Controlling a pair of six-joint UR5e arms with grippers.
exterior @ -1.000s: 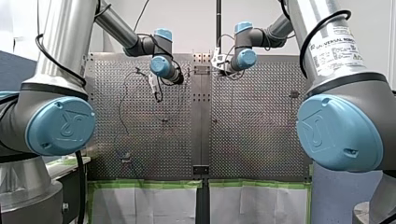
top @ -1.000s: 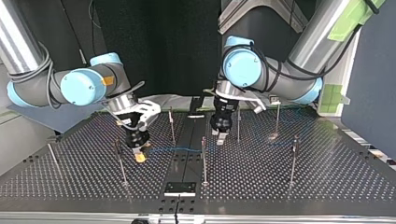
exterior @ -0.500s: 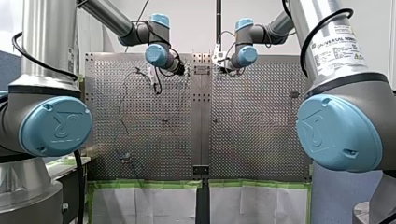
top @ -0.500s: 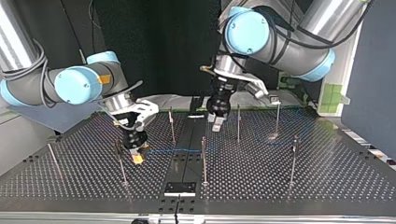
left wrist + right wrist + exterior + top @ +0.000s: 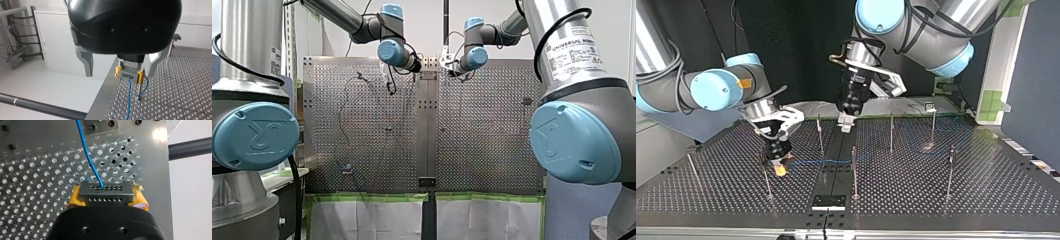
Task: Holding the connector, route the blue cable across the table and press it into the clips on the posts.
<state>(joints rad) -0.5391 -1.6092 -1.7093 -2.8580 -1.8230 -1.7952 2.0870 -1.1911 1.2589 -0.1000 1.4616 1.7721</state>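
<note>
Because the connector (image 5: 105, 194) must lead the cable along its route, it is clamped between the yellow pads (image 5: 73, 200) of the right gripper (image 5: 780, 169). That gripper is held low over the perforated table (image 5: 936, 200) at the top view's left, just beside a thin post (image 5: 765, 175). From the connector's face the blue cable (image 5: 821, 161) is drawn low across the table to the middle post (image 5: 854, 170). Beyond that post a fainter run can be traced toward the posts (image 5: 933, 125) at the top view's right, though whether it is seated in any clip cannot be made out at this distance. The left gripper (image 5: 845, 125) is hung well above the table near its far middle, with its metal fingers (image 5: 86, 63) spread apart and nothing between them. This is presumably so that the posts are cleared and the cable can be pressed down once it is laid. In the left wrist view, the held connector is seen ahead through that gap. Routing is judged to be under way, with the pressing into clips not yet confirmed.
</note>
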